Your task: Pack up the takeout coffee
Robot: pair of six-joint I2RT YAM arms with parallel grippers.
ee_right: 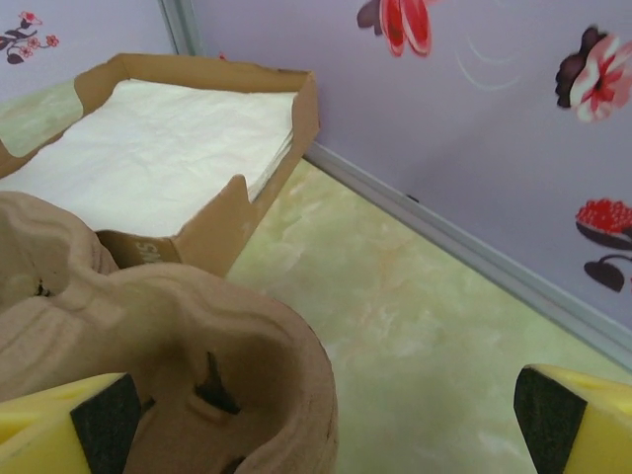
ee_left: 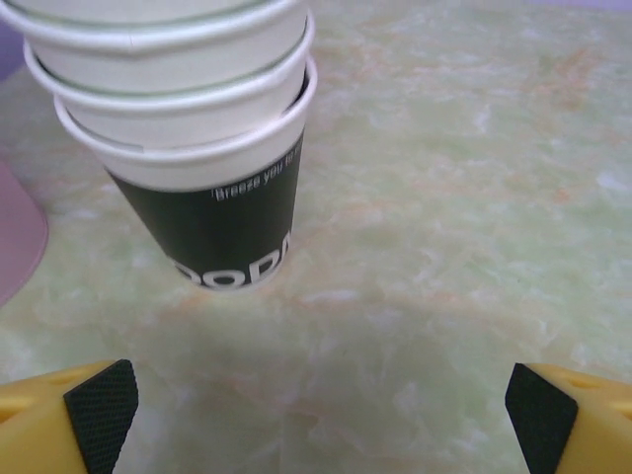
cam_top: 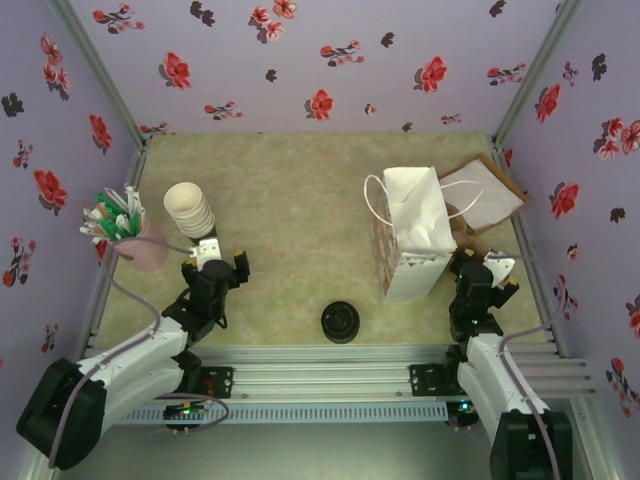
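Lower left, left gripper [cam_top: 220, 265] gapes empty by the stacked cream paper cups [cam_top: 188, 208] — right gripper [cam_top: 487, 270] open too — so next up is probably grabbing from that stack.

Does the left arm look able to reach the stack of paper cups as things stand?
Probably yes. The left gripper is open, the stack of cups stands just ahead of it, and only bare table lies between them.

The black lids lie near the table's [cam_top: 290, 230] front edge.
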